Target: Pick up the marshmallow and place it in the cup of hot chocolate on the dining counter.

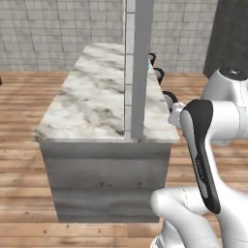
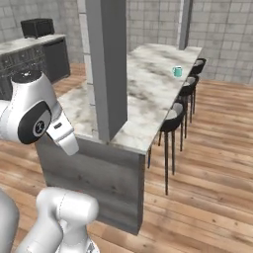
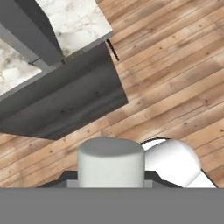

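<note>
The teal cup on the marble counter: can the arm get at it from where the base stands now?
Probably not. The cup of hot chocolate sits far down the dining counter, past the grey pillar, while the arm is folded back at the near end.

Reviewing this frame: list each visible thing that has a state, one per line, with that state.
cup of hot chocolate: upright on the dining counter, near its stool-side edge, nothing touching it.
dining counter: marble top, a grey pillar standing on its near end.
pillar: upright, rising out of frame.
stools: upright, lined along the counter's side.
</note>
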